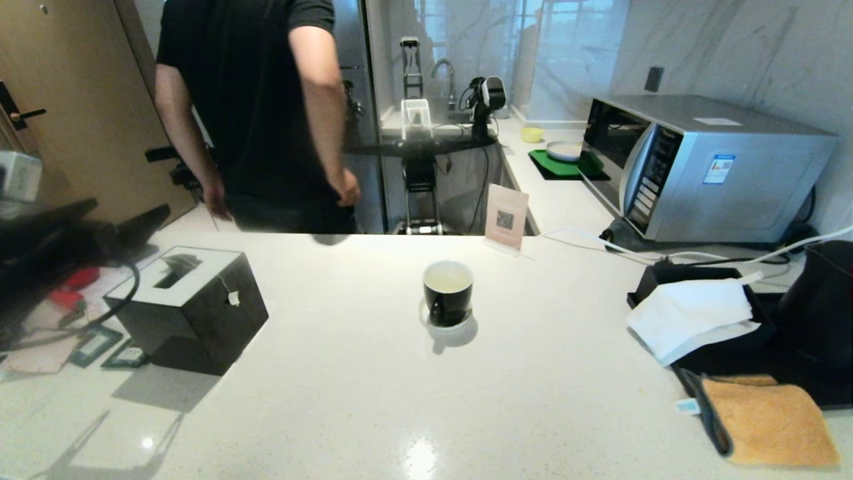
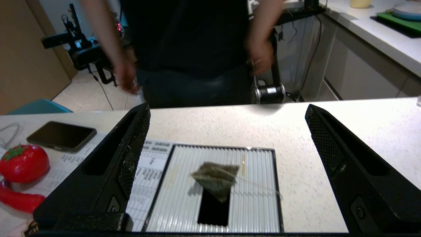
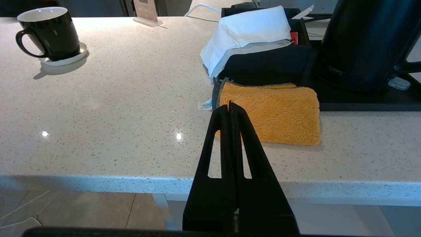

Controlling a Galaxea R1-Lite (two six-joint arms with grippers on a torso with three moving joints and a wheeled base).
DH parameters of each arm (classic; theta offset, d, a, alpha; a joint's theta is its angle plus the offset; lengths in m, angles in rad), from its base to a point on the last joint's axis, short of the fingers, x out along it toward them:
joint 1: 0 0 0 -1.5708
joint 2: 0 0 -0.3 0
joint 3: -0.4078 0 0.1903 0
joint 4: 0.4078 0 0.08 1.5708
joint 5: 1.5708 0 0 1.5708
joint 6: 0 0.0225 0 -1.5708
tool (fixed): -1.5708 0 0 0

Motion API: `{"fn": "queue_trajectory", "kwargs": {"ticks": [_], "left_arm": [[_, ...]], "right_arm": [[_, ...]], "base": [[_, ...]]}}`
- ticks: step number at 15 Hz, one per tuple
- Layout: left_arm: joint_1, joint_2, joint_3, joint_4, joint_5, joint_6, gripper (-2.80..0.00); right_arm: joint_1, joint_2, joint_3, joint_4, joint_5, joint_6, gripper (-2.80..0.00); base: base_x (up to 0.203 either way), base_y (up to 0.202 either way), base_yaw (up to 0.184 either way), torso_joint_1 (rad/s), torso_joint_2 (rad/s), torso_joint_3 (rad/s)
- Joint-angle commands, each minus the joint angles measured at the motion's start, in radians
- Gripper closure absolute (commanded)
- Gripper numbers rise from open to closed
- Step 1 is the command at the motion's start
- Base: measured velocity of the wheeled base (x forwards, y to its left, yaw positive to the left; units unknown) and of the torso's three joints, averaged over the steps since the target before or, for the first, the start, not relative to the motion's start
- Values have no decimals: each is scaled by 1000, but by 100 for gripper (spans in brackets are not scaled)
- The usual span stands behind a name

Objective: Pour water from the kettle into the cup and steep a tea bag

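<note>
Your left gripper (image 2: 227, 158) hangs with its fingers spread wide and empty; the tea bag (image 2: 217, 179) lies between and below them on the ribbed white top of the tissue box (image 2: 256, 204). Your right gripper (image 3: 230, 107) is pressed closed at the counter's edge, with the cup (image 3: 49, 31) well ahead to one side and the kettle (image 3: 365, 42) beyond the orange cloth (image 3: 279, 112).

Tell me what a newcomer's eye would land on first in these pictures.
The black cup on its saucer stands alone mid-counter, with liquid inside. On the black tissue box to its left lies a used tea bag, the left tool wide open over it. Behind the counter stands a person in black.
</note>
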Motion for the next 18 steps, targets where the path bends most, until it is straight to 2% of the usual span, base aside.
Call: {"fn": "queue_trajectory", "kwargs": {"ticks": [1,7,8,18], "left_arm": [[1,-39,38,-6,-2,0,-280],[1,-68,61,-3,0,-1,-280],[1,-69,62,-5,0,-2,0],[-1,-99,51,10,1,-3,0]], "right_arm": [[0,2,0,0,0,0,0],[0,2,0,0,0,0,0],[0,2,0,0,0,0,0],[0,2,0,0,0,0,0]], "base": [[0,0,0,0,0,0],[0,0,0,0,0,0],[0,0,0,0,0,0],[0,0,0,0,0,0]]}}
